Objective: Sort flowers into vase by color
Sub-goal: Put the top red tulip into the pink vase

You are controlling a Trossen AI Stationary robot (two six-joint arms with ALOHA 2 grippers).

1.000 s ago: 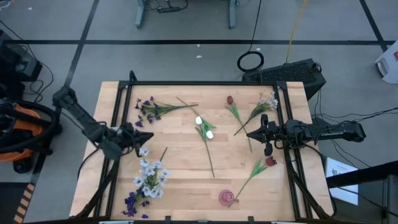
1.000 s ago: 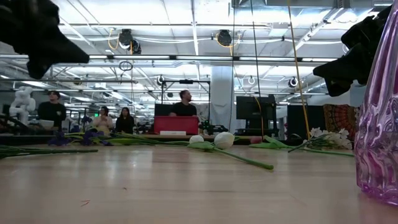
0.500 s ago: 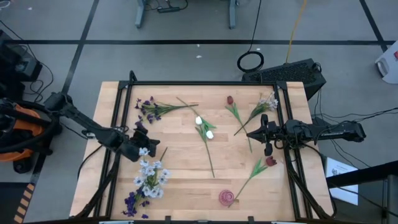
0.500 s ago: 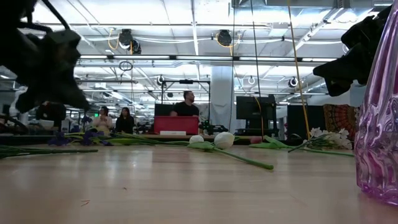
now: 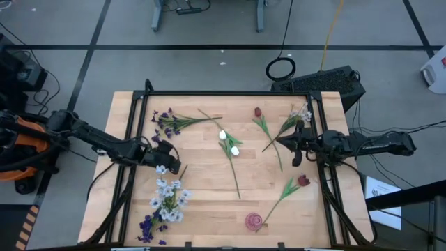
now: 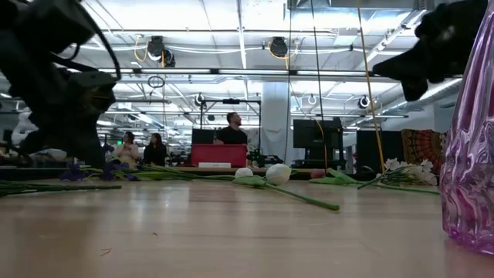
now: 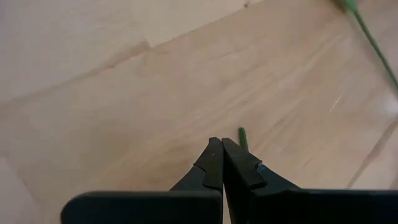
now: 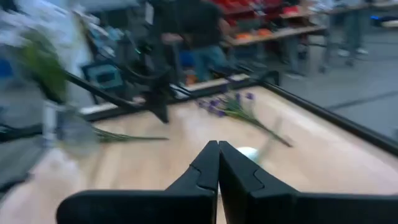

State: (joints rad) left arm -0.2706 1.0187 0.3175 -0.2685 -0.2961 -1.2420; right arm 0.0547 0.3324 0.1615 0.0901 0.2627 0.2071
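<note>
Hovering over the white and blue flowers (image 5: 167, 196), left gripper (image 5: 178, 168) pinched shut, maybe touching a stem tip, right gripper (image 5: 277, 142) closed, empty, rising on the right.

I see purple sprigs (image 5: 167, 122), white tulips (image 5: 228, 142), red tulips (image 5: 304, 180) and pale blossom clusters (image 5: 168, 197) lying flat, scattered across the surface (image 5: 202, 188).

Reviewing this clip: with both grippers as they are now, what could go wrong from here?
1. The left gripper is shut, yet the green stem end shows beside its tips, not clearly between them; it may lift away with nothing.
2. The white and pale-blue blossom cluster lies against a purple sprig; a lift could drag both along.
3. The right gripper, shut, hangs by crossing stems and might snag one.
</note>
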